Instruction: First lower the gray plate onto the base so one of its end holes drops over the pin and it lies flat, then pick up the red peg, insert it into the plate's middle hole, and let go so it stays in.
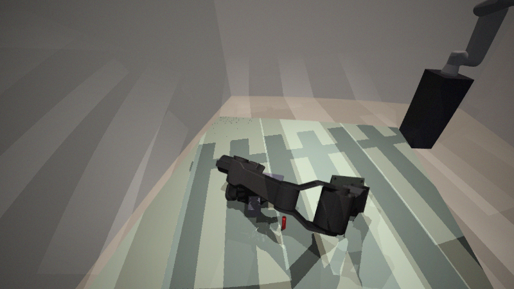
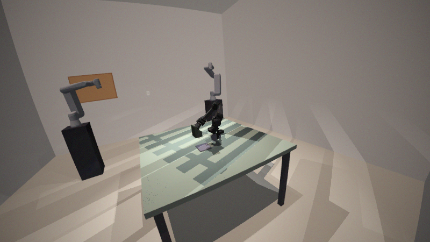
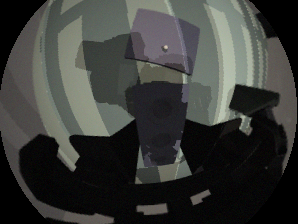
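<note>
My gripper [image 1: 247,200] [image 2: 215,135] [image 3: 154,117] is shut on the gray plate [image 1: 255,207] [image 3: 160,115] low over the table. In the wrist view the plate stands dark between the fingers. The pale purple base [image 1: 274,176] [image 2: 204,147] [image 3: 152,32] lies flat just beyond the gripper, and its small pin [image 3: 162,47] stands bare. The plate's far end stops short of the base's near edge in the wrist view. The red peg [image 1: 283,223] stands upright on the table beside the arm, a little in front of it. It is hidden in the other views.
The striped green table [image 1: 201,223] [image 2: 240,156] bears the arm's own dark mount [image 1: 346,183]. A black pedestal [image 1: 434,107] [image 2: 82,150] with a gray arm stands off the table, and a second pedestal [image 2: 213,104] stands behind it.
</note>
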